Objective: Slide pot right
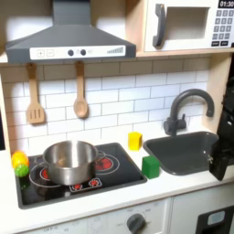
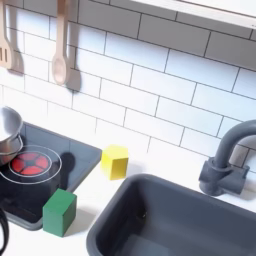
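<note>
The shiny silver pot (image 1: 70,161) stands upright on the left burner of the black stove (image 1: 114,174) in the first exterior view, lidless and empty as far as I see. Only the pot's rim (image 2: 7,130) shows at the second exterior view's left edge, beside a red burner ring (image 2: 30,163). My gripper (image 1: 222,154) is a dark shape at the first exterior view's right edge, over the right end of the sink, far from the pot. Its fingers are not distinct.
A yellow block (image 1: 134,140) and a green block (image 1: 151,166) sit between the stove and the dark sink (image 1: 183,148) with its faucet (image 1: 187,105). A yellow-green toy (image 1: 19,164) lies left of the pot. Wooden utensils (image 1: 80,92) hang on the tiled wall.
</note>
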`<control>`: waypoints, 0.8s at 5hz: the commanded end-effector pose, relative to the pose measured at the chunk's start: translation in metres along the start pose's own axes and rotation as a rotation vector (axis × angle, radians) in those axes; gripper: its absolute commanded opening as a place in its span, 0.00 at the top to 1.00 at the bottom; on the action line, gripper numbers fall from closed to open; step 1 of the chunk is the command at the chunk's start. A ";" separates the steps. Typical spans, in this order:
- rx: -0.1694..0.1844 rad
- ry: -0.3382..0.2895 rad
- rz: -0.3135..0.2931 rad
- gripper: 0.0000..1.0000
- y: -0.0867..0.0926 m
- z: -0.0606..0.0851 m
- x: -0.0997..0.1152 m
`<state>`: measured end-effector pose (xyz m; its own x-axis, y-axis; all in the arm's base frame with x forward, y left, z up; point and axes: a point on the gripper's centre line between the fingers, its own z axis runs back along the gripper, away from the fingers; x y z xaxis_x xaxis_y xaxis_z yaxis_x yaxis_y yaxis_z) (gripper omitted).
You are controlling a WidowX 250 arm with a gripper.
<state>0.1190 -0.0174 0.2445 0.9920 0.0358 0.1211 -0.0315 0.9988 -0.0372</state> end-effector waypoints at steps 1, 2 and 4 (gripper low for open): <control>0.000 -0.002 0.000 0.00 0.000 0.000 0.000; 0.002 0.003 0.011 0.00 0.007 0.003 0.012; 0.030 -0.019 0.004 0.00 0.023 0.010 0.031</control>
<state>0.1483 0.0072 0.2560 0.9906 0.0373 0.1318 -0.0365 0.9993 -0.0089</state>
